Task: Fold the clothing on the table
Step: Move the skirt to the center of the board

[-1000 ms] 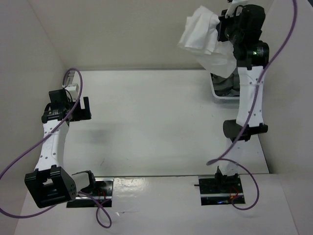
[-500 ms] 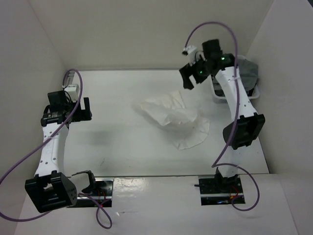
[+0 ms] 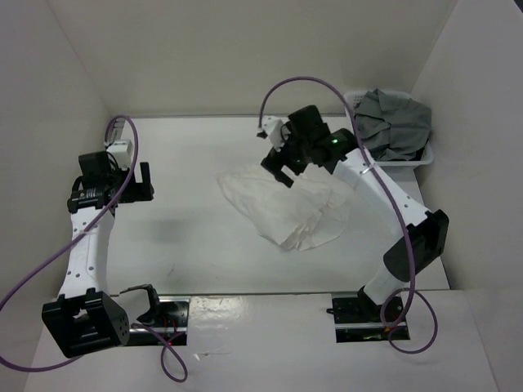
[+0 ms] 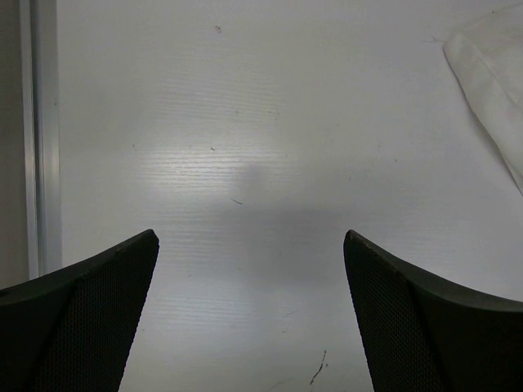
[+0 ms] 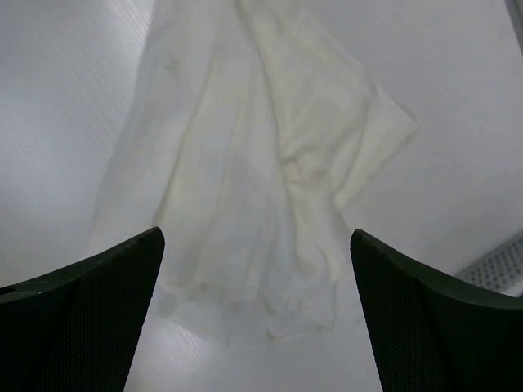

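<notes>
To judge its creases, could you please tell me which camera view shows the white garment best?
The top external view: the white garment shows nearly whole, crumpled on the table. The right wrist view gives a close part; the left wrist view only one corner.

The left end effector (image 3: 140,181) hangs with jaws spread wide, holding nothing; behind it the left arm (image 3: 82,253) runs nearly straight. The right end effector (image 3: 280,167) points down, jaws equally wide and empty, while the right arm (image 3: 380,188) behind it reaches forward, angled left.
</notes>
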You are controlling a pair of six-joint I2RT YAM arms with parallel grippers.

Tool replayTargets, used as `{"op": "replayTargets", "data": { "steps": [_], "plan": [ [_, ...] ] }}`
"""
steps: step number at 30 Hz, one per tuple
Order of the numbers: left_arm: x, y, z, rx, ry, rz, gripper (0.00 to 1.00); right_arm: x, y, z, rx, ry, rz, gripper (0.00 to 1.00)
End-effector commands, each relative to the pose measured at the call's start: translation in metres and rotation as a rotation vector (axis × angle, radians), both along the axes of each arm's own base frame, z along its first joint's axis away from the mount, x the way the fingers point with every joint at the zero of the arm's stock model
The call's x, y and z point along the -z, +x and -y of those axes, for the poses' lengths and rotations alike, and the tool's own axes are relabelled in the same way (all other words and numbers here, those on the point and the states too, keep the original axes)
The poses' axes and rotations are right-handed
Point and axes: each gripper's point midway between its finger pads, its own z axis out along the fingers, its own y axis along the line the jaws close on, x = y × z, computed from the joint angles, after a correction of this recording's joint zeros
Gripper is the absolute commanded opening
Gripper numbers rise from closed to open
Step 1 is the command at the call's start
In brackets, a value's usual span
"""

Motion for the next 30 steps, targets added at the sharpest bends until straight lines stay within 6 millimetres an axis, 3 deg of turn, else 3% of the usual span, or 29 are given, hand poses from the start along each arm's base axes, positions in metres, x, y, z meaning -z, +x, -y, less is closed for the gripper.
{"op": "replayTargets", "data": {
  "steps": [1,3,4,5,6,7,8,9,13,18,21,28,30],
  "plan": [
    [-0.007,0.002,-0.005,-0.013,0.031,0.043,1.00,0.046,-0.004,-0.057,-0.038,-0.042,-0.015,0.99],
    [-0.010,0.001,-0.004,-0.019,0.027,0.053,1.00,0.058,-0.007,-0.086,-0.067,-0.025,-0.021,0.99],
    [-0.010,0.001,-0.004,-0.019,0.027,0.053,1.00,0.056,0.000,-0.093,-0.055,-0.005,-0.015,0.99],
    [-0.010,0.001,-0.006,-0.027,0.033,0.051,1.00,0.075,0.007,-0.101,-0.029,-0.009,-0.056,0.99],
    [-0.010,0.001,-0.006,-0.027,0.033,0.051,1.00,0.080,0.013,-0.108,-0.015,0.000,-0.065,0.99],
    [-0.010,0.001,-0.006,-0.027,0.033,0.051,1.00,0.074,0.023,-0.117,-0.006,0.028,-0.048,0.99],
    [-0.010,0.001,-0.008,-0.036,0.040,0.049,1.00,0.091,0.028,-0.123,0.011,0.018,-0.080,0.99],
    [-0.007,0.001,-0.008,-0.036,0.038,0.040,1.00,0.083,0.037,-0.133,0.018,0.050,-0.058,0.97],
    [-0.004,0.002,-0.010,-0.042,0.041,0.030,1.00,0.084,0.056,-0.160,0.049,0.116,-0.048,0.92],
    [-0.001,0.003,-0.010,-0.042,0.039,0.021,1.00,0.090,0.058,-0.195,0.024,0.177,-0.102,0.84],
    [-0.001,0.003,-0.010,-0.042,0.039,0.021,1.00,0.109,0.056,-0.206,0.032,0.164,-0.122,0.80],
    [0.001,0.003,-0.010,-0.048,0.030,0.012,1.00,0.159,0.063,-0.207,0.077,0.105,-0.167,0.73],
    [0.001,0.003,-0.010,-0.048,0.030,0.012,1.00,0.161,0.069,-0.211,0.082,0.106,-0.156,0.70]
  ]
}}
